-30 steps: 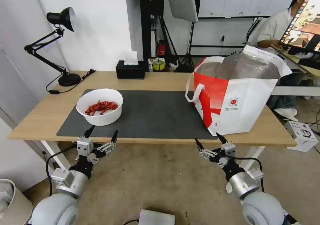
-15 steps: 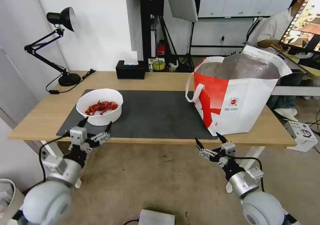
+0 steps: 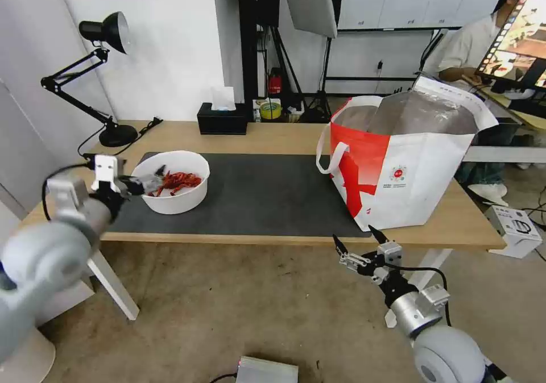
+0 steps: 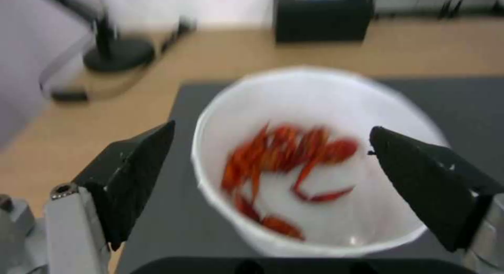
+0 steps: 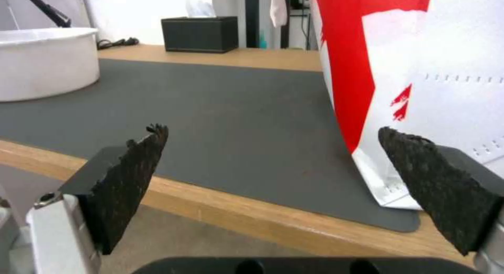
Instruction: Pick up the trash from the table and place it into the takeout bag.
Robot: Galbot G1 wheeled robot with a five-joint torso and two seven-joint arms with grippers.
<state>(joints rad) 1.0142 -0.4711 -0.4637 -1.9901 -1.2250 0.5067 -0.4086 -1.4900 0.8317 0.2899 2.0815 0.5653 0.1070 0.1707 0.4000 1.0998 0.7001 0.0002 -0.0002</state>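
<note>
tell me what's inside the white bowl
Red scraps lie on the floor of the white bowl. The left end effector, open, hovers over it. The bowl's underside is hidden.

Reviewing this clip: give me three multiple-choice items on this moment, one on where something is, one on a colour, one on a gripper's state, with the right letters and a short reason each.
1. Where does the white round bowl sit?
A. on the dark grey mat, toward the lamp end of the table
B. inside the takeout bag
C. on the floor

2. What colour are the scraps in the bowl?
A. green
B. red
C. blue

3. How is the left gripper?
A. shut on the bowl's rim
B. open, at the bowl's near rim
C. open, holding a tissue

Answers: 1 A, the head view shows the bowl on the mat, apart from the bag. 2 B, the scraps look red in the head and left wrist views. 3 B, the left wrist view shows its fingers spread wide with nothing between them but the bowl beyond.
</note>
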